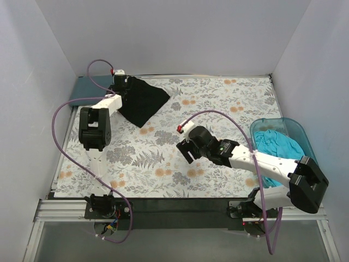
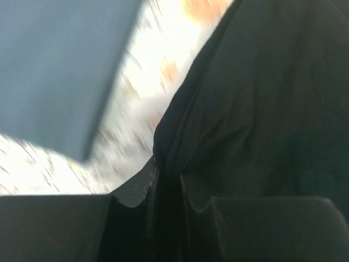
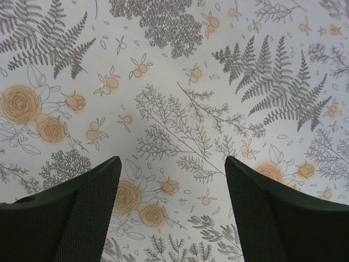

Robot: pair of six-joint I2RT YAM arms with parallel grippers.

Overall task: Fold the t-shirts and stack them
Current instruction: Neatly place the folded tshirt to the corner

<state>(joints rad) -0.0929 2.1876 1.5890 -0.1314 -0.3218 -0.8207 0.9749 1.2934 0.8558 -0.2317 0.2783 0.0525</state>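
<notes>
My left gripper [image 1: 125, 87] is at the far left of the table, shut on an edge of the black t-shirt [image 1: 144, 101], which hangs and spreads out to its right. In the left wrist view a bunched fold of the black t-shirt [image 2: 256, 98] runs down between the fingers [image 2: 136, 188]. The slate blue-grey t-shirt [image 1: 87, 90] [image 2: 54, 65] lies flat at the table's far left corner, just beside that gripper. A turquoise t-shirt [image 1: 278, 143] sits crumpled in the tub. My right gripper [image 1: 185, 146] [image 3: 172, 164] hovers open over bare table cloth near the middle, holding nothing.
The translucent teal tub [image 1: 299, 128] stands at the right edge. A floral-print white cloth [image 1: 218, 103] [image 3: 174, 82] covers the table. White walls close in the left, back and right sides. Purple cables loop above both arms.
</notes>
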